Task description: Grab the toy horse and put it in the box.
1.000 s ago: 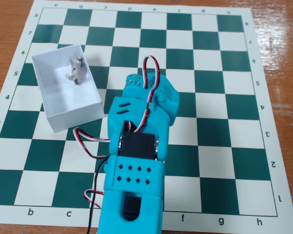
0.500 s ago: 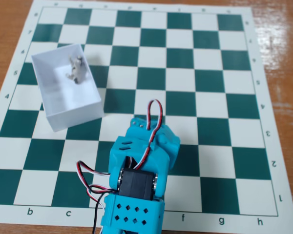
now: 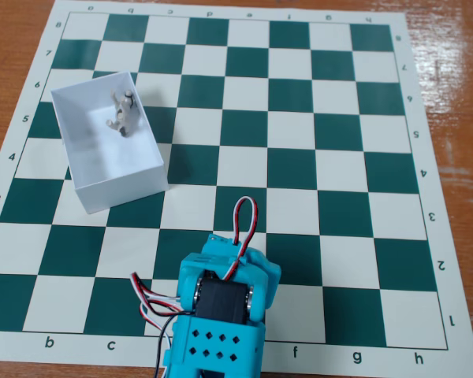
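The toy horse (image 3: 123,112), a tiny grey-white figurine, lies inside the box (image 3: 120,189) near its far right wall. The white open-topped box stands on the left part of the chessboard, slightly turned. The teal arm (image 3: 221,311) is folded back at the bottom edge of the fixed view, well below and to the right of the box. Its fingers point down under the wrist housing and are hidden, so their state does not show. Nothing hangs from the arm.
The green and white chessboard mat (image 3: 331,157) covers most of the wooden table (image 3: 457,71). Red, black and white cables (image 3: 154,299) loop out on the arm's left side and over its top.
The arm has pulled back from beside the box toward the bottom edge of the view. Horse and box have not moved.
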`<action>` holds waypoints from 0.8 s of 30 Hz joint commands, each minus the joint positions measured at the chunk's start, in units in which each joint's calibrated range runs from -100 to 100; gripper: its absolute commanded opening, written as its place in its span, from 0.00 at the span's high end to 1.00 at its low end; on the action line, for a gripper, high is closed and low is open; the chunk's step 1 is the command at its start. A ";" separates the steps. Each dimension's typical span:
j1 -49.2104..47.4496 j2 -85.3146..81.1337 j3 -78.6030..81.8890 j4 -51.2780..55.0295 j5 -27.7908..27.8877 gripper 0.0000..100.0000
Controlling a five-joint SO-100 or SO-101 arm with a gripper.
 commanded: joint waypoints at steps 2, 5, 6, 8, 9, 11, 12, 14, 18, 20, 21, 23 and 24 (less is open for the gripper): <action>-0.82 -0.17 0.54 3.06 -1.10 1.00; -1.39 -0.17 0.54 2.81 -2.32 1.00; -1.39 -0.17 0.54 2.73 -2.32 1.00; -1.39 -0.17 0.54 2.73 -2.47 1.00; -1.39 -0.17 0.54 2.73 -2.71 1.00; -1.39 -0.08 0.54 2.64 -2.95 1.00; -1.46 -0.08 0.54 2.64 -3.00 1.00; -1.60 -0.08 0.54 2.56 -3.54 1.00; -1.68 -0.08 0.54 2.56 -3.54 1.00; -1.68 -0.08 0.54 2.56 -3.54 1.00; -1.68 -0.08 0.54 2.56 -3.54 1.00; -1.68 -0.08 0.54 2.56 -3.54 1.00; -1.68 -0.08 0.54 2.56 -3.54 1.00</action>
